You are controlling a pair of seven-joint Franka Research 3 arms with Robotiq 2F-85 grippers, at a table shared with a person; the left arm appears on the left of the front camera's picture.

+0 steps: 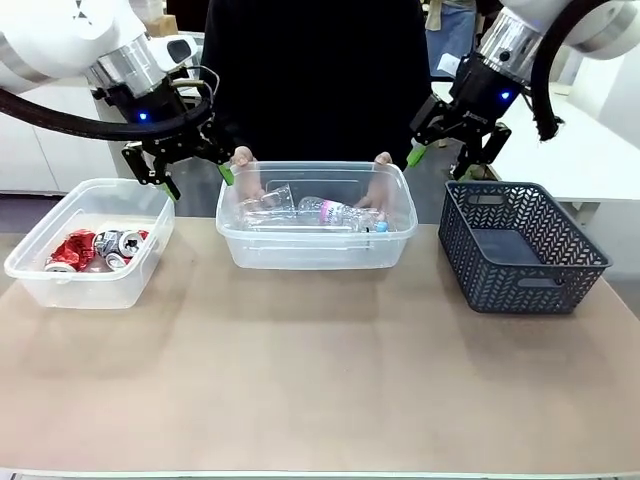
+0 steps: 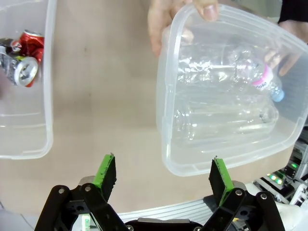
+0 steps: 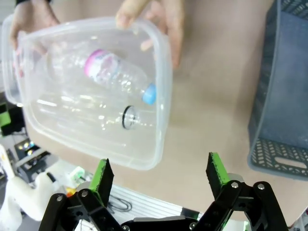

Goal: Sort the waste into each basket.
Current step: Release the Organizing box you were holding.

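A clear tub (image 1: 402,232) at the table's far middle holds clear plastic bottles (image 1: 340,214), one with a pink label and blue cap (image 3: 108,67). A person's hands (image 1: 243,160) grip its far rim at both ends. A second clear tub (image 1: 62,285) at the left holds crushed red-and-silver cans (image 1: 100,247); the cans (image 2: 23,61) also lie in the left wrist view. My left gripper (image 1: 195,178) hangs open above the gap between the two tubs. My right gripper (image 1: 440,160) hangs open, above and behind the middle tub's right end. Both hold nothing.
A dark blue-grey lattice basket (image 1: 520,245) stands on the right of the table with nothing showing in it. The near half of the brown tabletop (image 1: 320,390) is bare.
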